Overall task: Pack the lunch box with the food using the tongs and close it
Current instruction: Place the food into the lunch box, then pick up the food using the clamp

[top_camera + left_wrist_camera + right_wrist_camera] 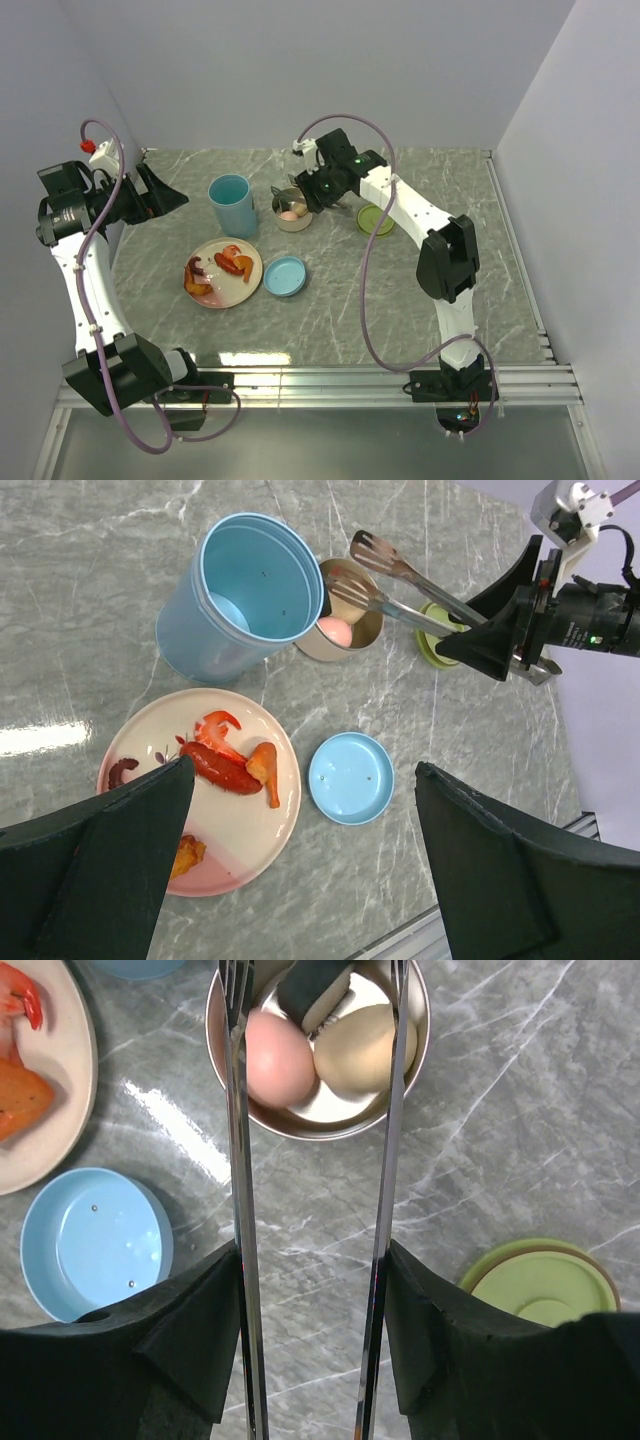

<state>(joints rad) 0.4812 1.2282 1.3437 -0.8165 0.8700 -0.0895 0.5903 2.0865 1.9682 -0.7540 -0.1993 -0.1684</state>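
My right gripper (pixel 312 1330) is shut on the tongs (pixel 240 1160), a finger pressing each silver arm from outside. The arms stand spread over a round metal bowl (pixel 300 1128). In the bowl lie a pink egg (pixel 277 1058), a beige egg (pixel 365 1048) and a black-and-white piece (pixel 315 990). From above, the tongs (pixel 290 192) reach the bowl (pixel 292 213) from the right gripper (pixel 325 185). Orange-red shrimp pieces (pixel 225 760) lie on the pink-and-cream plate (pixel 255 825). High at the left, my left gripper (pixel 305 870) hangs open and empty.
A tall light-blue container (pixel 240 595) stands next to the bowl, on its left. A blue lid (pixel 350 777) lies right of the plate, and a green lid (pixel 432 645) lies right of the bowl under the right arm. Grey walls close in the back and both sides.
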